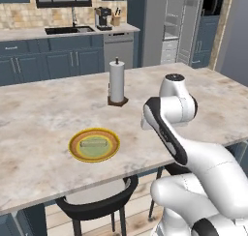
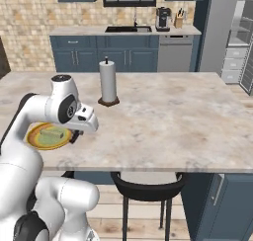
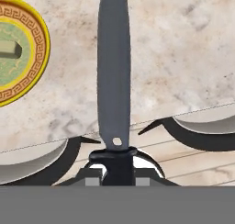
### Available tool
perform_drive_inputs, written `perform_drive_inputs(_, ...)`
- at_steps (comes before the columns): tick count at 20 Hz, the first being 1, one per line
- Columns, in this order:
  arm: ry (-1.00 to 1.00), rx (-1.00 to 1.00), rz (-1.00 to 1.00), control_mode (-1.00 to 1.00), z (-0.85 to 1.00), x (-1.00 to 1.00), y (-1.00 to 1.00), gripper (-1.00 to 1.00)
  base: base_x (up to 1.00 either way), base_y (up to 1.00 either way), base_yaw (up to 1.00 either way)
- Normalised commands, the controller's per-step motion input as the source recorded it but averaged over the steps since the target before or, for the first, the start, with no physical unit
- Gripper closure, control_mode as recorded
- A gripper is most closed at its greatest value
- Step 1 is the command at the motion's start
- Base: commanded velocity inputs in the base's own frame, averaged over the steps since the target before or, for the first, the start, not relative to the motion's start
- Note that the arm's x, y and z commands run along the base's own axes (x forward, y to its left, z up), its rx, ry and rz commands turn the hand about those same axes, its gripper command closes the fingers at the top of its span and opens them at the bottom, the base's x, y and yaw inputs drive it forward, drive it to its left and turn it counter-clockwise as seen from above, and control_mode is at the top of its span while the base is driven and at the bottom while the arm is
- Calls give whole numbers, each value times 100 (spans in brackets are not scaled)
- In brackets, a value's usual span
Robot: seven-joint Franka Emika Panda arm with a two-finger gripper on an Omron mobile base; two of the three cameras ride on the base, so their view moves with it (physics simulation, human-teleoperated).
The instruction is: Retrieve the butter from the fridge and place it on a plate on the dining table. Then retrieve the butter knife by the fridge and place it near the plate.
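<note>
Hand (image 3: 117, 165) clamped on butter knife (image 3: 113, 71), over dining table (image 3: 183, 58), butter (image 1: 94, 144) on plate (image 1: 75, 150)

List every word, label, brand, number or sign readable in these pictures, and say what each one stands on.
No readable text anywhere.
Plate: the rim carries a Greek-key ornament, a pattern and not lettering.
Butter knife: plain dark blade with a small hole near the handle, no marking.
Coffee machine on the far counter: too small to show any brand.
Paper towel roll: blank.
</note>
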Motion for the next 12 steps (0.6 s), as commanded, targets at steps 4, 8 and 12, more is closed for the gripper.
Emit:
perform_drive_inputs(4, -1, 0, 0, -100, -15, 46, 16, 100, 0, 0, 0)
perform_drive_inputs(8, -10, 0, 2, -100, -26, 69, 6, 100, 0, 0, 0)
perform_drive_inputs(12, -13, 0, 7, -100, -32, 63, 8, 100, 0, 0, 0)
